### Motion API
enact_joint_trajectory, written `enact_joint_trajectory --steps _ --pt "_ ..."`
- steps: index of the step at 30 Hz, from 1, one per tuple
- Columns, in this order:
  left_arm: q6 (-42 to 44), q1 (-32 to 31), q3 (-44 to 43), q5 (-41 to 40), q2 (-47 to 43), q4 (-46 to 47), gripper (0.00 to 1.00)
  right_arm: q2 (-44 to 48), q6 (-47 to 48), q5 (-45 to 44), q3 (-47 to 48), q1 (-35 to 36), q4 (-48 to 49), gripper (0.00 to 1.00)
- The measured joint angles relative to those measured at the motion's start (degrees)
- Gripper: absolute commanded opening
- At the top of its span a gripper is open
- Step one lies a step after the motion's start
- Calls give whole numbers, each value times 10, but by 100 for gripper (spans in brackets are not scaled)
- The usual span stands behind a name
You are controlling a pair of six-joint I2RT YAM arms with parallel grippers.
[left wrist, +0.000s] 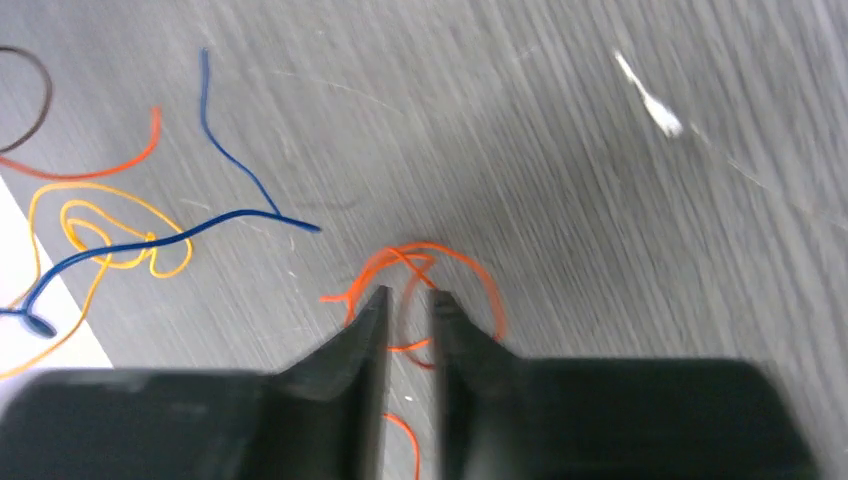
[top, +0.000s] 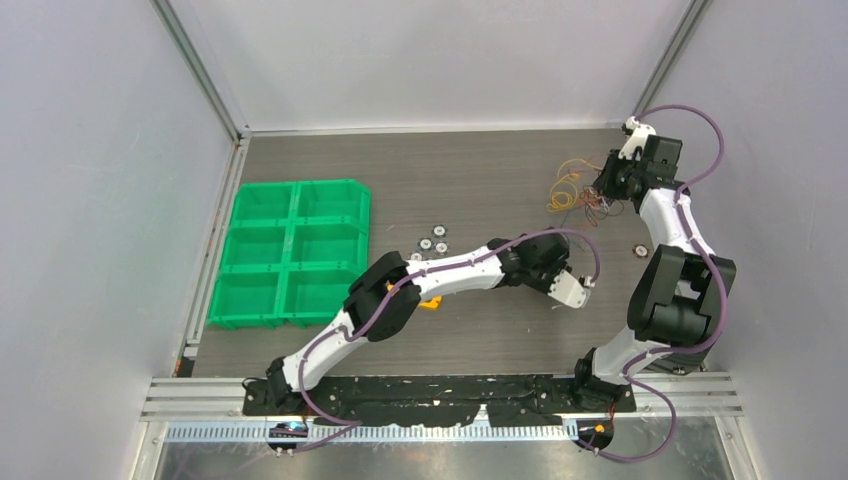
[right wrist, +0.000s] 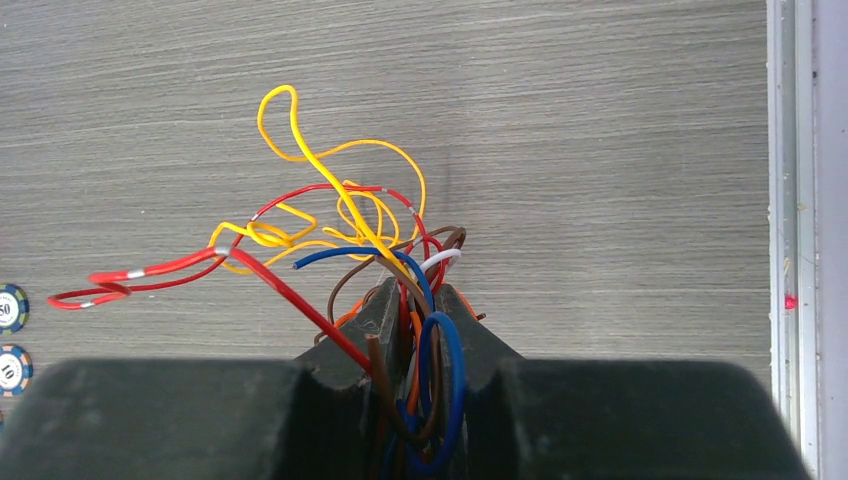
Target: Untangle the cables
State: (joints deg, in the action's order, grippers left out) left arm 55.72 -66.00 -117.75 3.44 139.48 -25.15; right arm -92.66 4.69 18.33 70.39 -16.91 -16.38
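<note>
My right gripper (right wrist: 418, 295) is shut on a bunch of cables (right wrist: 340, 220): yellow, red, blue, brown, orange and white strands fan out above the table from between its fingers. In the top view this bunch (top: 572, 190) hangs at the far right next to the right gripper (top: 603, 188). My left gripper (left wrist: 410, 300) is narrowly open low over the table, its tips straddling a loose orange wire loop (left wrist: 470, 265). Loose blue (left wrist: 230, 160), yellow (left wrist: 100, 215) and orange (left wrist: 100, 170) strands lie to its left. In the top view the left gripper (top: 580, 292) is at centre right.
A green bin tray (top: 290, 250) with several compartments stands at the left. Poker chips (top: 432, 240) lie mid-table, one more (top: 640, 250) by the right arm, and two show in the right wrist view (right wrist: 10, 308). A metal rail (right wrist: 790, 200) edges the table.
</note>
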Motion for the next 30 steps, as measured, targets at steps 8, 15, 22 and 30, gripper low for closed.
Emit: enact_joint_trajectory --steps 8,15,22,30 --pt "-22 23 135 -10 -78 -32 0 0 11 24 0 -10 -6 5" --pt "-131 85 245 86 -311 -53 0 0 8 76 0 -4 -21 5" --pt "-287 265 242 205 -502 -73 0 6 6 141 -11 22 -35 5" --pt "-377 531 269 231 -558 -134 0 21 10 196 -13 79 -54 5"
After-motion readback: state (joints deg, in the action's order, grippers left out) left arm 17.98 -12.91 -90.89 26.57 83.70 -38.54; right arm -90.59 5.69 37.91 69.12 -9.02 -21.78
